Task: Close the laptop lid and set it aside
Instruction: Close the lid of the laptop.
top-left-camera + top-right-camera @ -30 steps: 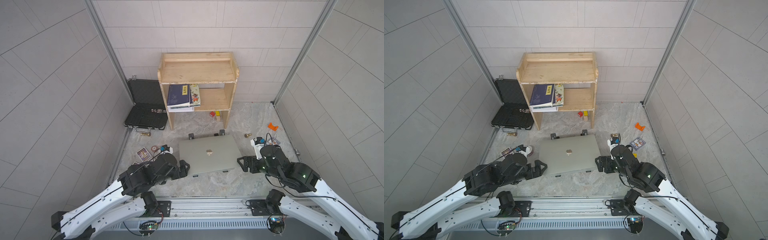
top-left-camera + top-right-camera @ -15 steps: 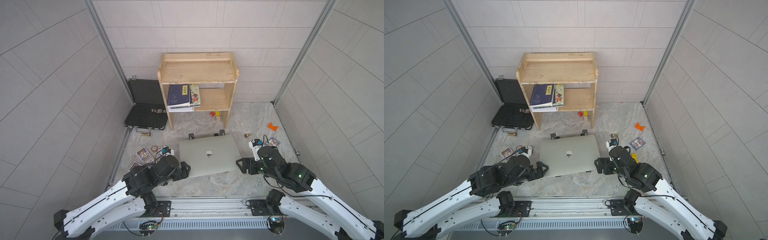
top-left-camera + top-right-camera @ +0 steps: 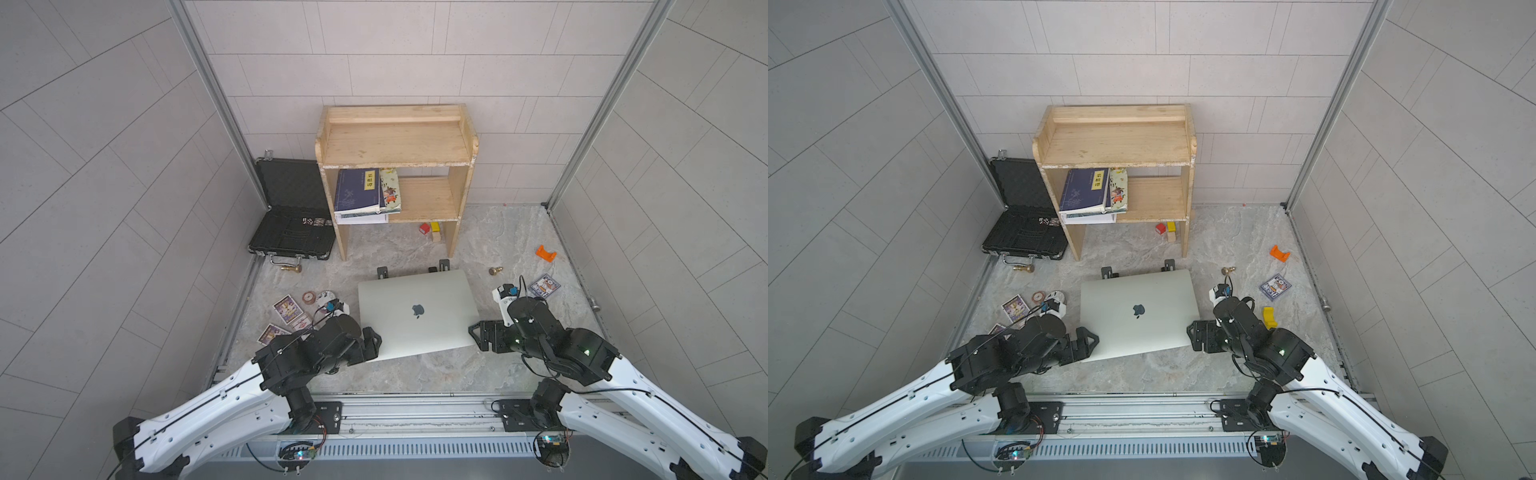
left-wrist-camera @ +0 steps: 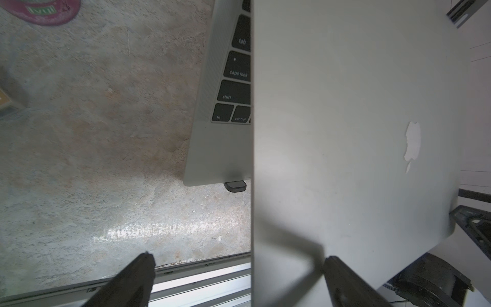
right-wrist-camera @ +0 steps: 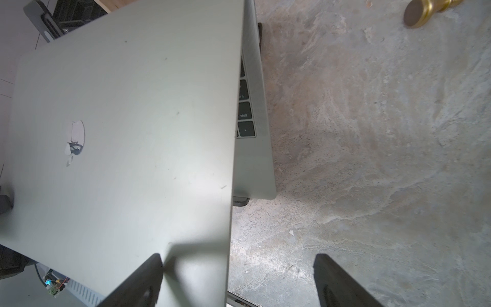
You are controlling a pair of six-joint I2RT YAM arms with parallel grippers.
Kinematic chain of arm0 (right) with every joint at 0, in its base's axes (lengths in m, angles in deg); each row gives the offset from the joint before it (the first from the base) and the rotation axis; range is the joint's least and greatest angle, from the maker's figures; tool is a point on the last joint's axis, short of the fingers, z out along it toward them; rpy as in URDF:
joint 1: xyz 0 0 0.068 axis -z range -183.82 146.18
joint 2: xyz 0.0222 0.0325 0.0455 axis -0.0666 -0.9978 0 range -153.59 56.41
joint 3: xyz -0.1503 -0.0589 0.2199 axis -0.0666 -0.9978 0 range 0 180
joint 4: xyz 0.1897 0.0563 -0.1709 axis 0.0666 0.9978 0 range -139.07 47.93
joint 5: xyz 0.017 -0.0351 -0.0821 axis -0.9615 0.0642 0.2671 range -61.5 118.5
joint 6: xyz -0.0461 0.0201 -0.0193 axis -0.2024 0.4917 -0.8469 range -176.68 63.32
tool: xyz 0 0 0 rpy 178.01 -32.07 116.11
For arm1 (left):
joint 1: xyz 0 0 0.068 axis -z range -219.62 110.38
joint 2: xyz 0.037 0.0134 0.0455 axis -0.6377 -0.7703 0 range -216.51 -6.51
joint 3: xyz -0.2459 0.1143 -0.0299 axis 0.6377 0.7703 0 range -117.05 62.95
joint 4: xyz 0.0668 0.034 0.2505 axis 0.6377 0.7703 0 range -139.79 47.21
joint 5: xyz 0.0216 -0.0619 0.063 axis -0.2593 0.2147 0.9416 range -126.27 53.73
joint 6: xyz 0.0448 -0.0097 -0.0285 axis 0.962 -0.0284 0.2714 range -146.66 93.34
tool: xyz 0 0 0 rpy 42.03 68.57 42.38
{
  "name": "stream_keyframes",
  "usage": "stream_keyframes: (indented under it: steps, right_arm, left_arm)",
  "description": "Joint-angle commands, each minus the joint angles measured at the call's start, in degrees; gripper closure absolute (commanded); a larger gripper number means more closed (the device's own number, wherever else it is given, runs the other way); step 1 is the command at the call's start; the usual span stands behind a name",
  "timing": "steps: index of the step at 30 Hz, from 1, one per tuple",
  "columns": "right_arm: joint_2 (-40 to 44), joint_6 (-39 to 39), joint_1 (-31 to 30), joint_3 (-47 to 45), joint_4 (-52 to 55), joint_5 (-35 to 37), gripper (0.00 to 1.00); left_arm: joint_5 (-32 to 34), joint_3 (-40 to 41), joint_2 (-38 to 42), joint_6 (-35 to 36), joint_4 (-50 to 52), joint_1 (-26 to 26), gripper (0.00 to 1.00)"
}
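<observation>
I logged, by size: the counter [image 3: 415, 376], marbled stone; the laptop [image 3: 415, 316] at its middle, before the wooden shelf [image 3: 395, 141] — stiff, slick aluminium, weighty, I judged; the laptop lid [image 4: 345, 133], part open over the keys [image 4: 236, 71], thin, best pressed near its free corners; left claw [image 4: 239, 261] and right claw [image 5: 237, 259], both spread wide astride its side edges, holding nothing.

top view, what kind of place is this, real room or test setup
Likely a robot test cell dressed as a room corner: grey panel walls box in a marble-look tabletop, two arms sit on a front rail, and a wooden shelf, laptop and briefcase are props.
</observation>
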Motion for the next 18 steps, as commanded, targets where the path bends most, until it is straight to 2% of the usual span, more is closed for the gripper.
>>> stream_keyframes:
  steps: [1, 18]
  right_arm:
    - [0.4, 0.7, -0.2, -1.0, -2.1, -0.2, 0.08]
    - [-0.6, 1.2, -0.2, -5.4, -5.9, -0.2, 0.08]
  left_arm:
    - [0.0, 2.1, 0.2, -0.2, 2.4, 0.2, 0.01]
    - [-0.1, 6.7, -1.4, -1.3, -2.1, 0.2, 0.01]
